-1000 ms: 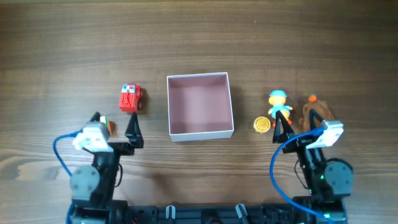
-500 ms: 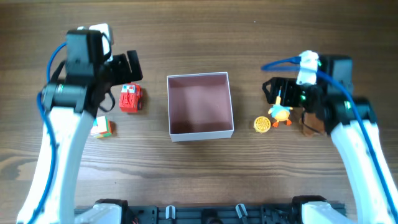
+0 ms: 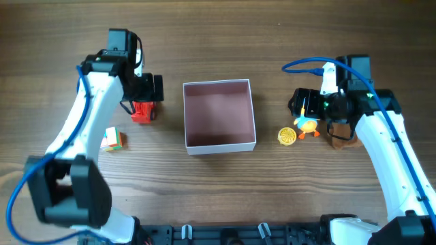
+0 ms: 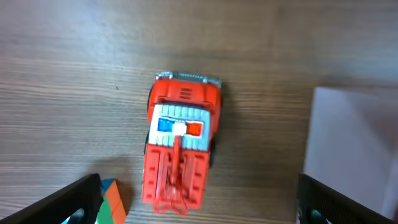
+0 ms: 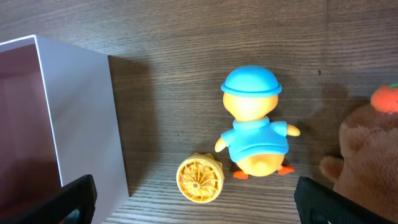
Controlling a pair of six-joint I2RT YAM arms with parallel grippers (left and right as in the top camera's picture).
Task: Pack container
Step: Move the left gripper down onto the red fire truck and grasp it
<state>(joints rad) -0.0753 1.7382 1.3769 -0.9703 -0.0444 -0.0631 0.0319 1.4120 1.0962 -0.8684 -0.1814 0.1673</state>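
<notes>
Both sets gape wide: left fingers [image 4: 62,202] flank the red truck [image 4: 178,149], right fingers [image 5: 62,202] the duck [image 5: 255,127], beside container [image 3: 221,144] walls.

Matt wood-grain table [image 3: 218,41], glossy plastic truck [image 4: 179,146], fuzzy brown plush [image 5: 367,149]

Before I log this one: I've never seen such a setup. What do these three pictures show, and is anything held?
Two robot arms stand at a wooden table. One picture looks straight down; the other two come from a camera on each wrist, dark fingertips in the lower corners. In the middle sits an empty square box. The left gripper hangs open over a red toy truck, a coloured cube nearby. The right gripper hangs open over a duck figure in a blue hat, beside a yellow disc and a brown plush toy. Nothing is held.
</notes>
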